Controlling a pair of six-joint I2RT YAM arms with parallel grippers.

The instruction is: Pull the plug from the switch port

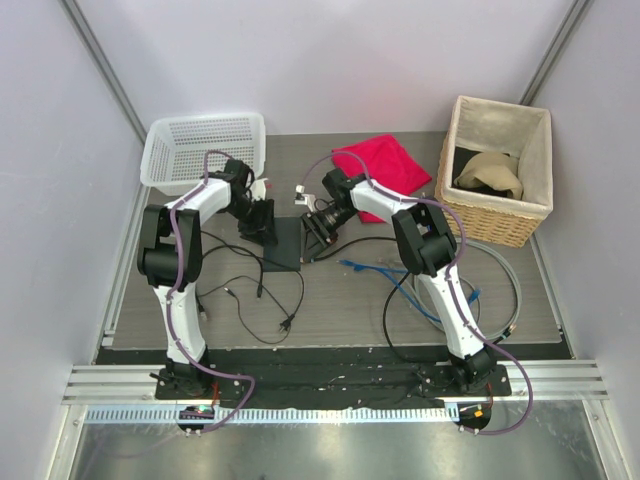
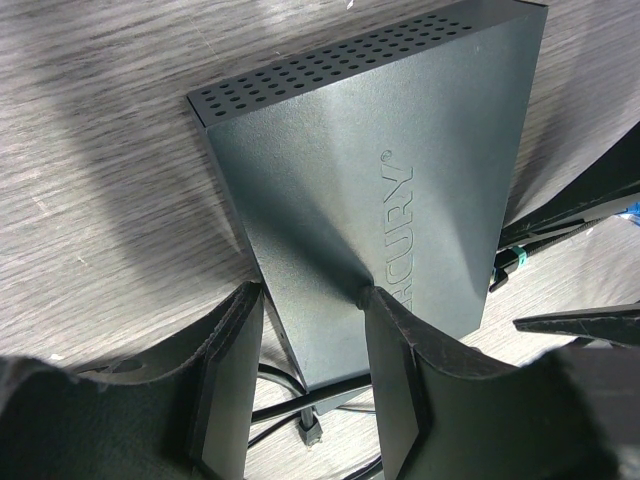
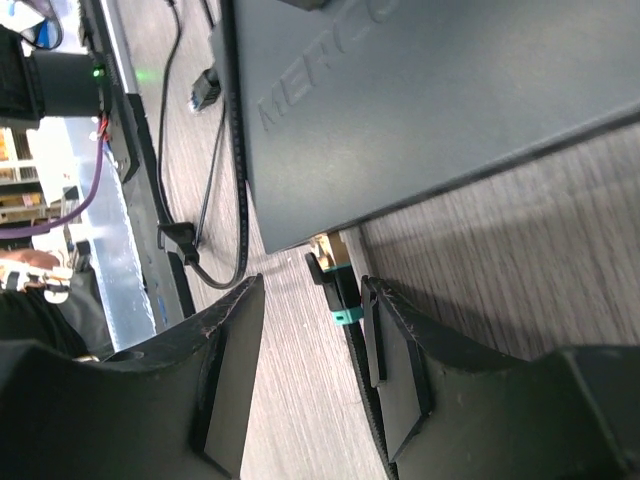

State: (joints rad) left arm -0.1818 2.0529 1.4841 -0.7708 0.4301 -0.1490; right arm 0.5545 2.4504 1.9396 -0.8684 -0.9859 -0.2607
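The switch [image 1: 285, 248] is a flat matte black box lying on the wooden table between the two arms. In the left wrist view its near corner [image 2: 380, 150] sits between the jaws of my left gripper [image 2: 310, 300], which is part open, one finger at the side edge and one on the top. The plug [image 3: 335, 285], a clear tip with a teal boot on a black cable, is at the switch's [image 3: 420, 100] narrow edge. Whether its tip is still in the port cannot be told. My right gripper [image 3: 312, 300] stands open around it, the plug lying beside the right finger.
A white plastic basket [image 1: 205, 150] is at the back left, a red cloth [image 1: 385, 165] behind the right gripper, and a wicker basket [image 1: 500, 170] at the back right. Loose black cable [image 1: 250, 300], blue cable [image 1: 370, 268] and grey cable [image 1: 510, 290] lie in front.
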